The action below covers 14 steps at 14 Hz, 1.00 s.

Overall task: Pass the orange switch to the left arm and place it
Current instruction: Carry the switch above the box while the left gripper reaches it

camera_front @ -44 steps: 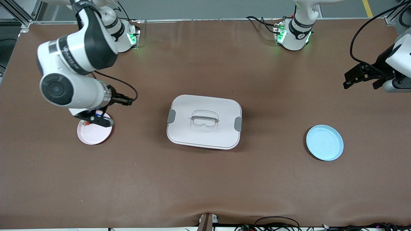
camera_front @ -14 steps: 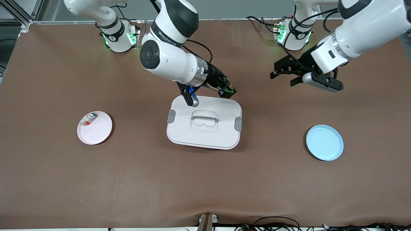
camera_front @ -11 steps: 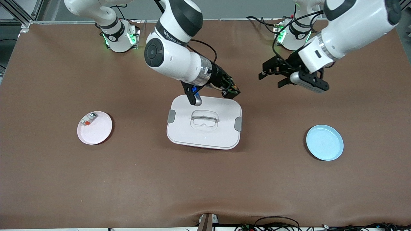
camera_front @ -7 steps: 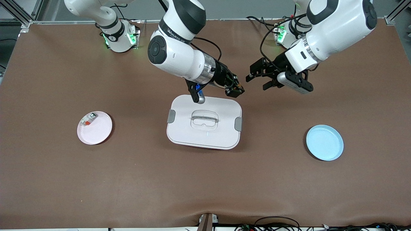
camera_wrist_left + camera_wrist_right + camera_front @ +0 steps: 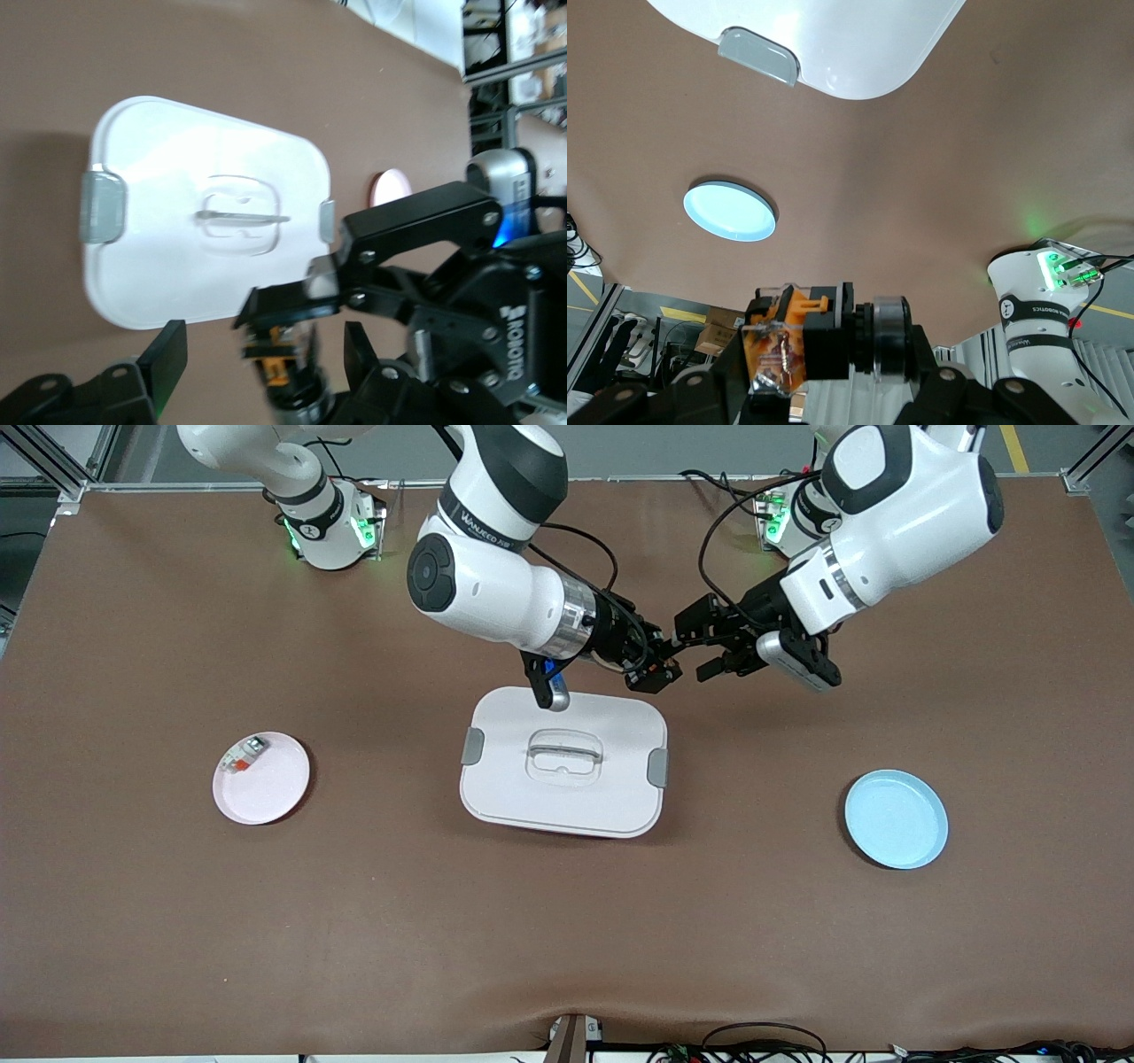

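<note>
My right gripper [image 5: 654, 675] is shut on the orange switch [image 5: 784, 341], a black block with an amber face, over the table just off a corner of the white box [image 5: 567, 802]. In the right wrist view its fingers [image 5: 718, 376] clamp the switch from both sides. My left gripper [image 5: 697, 645] is open and level with the right gripper. In the left wrist view the switch [image 5: 285, 359] sits between the left gripper's [image 5: 263, 347] spread fingers [image 5: 168, 350], touching neither.
A pink plate [image 5: 270, 793] at the right arm's end holds a white-grey piece with an orange-red mark [image 5: 241, 756]. A light blue plate [image 5: 895, 819] lies at the left arm's end. The box also shows in both wrist views [image 5: 177, 221] [image 5: 842, 35].
The right gripper left the pink plate and carried the switch to the box. The left arm swung in from its end of the table until its open fingers reached the switch.
</note>
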Available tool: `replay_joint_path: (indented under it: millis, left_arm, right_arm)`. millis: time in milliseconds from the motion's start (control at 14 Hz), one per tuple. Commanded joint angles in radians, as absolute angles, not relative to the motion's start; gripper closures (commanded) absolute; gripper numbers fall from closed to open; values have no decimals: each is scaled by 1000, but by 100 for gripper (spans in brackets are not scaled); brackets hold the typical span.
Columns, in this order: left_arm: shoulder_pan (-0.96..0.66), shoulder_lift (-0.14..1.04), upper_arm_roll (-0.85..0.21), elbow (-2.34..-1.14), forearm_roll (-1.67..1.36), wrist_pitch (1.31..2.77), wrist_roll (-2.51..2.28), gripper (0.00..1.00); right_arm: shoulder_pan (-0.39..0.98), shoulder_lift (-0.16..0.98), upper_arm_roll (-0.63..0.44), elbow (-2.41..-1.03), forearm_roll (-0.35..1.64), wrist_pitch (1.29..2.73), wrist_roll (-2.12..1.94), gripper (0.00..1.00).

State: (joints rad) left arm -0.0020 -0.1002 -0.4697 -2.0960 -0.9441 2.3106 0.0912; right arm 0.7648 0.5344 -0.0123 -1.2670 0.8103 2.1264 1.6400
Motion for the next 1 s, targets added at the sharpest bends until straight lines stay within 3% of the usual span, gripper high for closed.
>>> replay_joint_path:
  millis: [0,501,645,788,860,931]
  left_arm:
    - [5,-115,-495,-2128,-999,2359,109,23]
    - [5,-92,-495,-2128,-1000,2359,107,46]
    - [3,-86,-497,-2126,-1000,2358,107,64]
    - [5,-78,-495,-2122,-999,2356,109,91]
    - [5,-72,-495,-2118,-999,2353,107,100]
    - [5,-66,-495,-2115,-999,2352,106,100]
  right_arm:
    - [765,551,-15,-1230,839,2123,1657,83]
    - [770,551,-15,-1229,839,2123,1657,83]
    - [769,551,-15,-1230,839,2123,1657,83]
    - [769,551,-15,-1229,841,2122,1657,83]
    - [769,551,-15,-1230,839,2121,1657,83]
    - [769,551,-15,-1229,839,2120,1658,83]
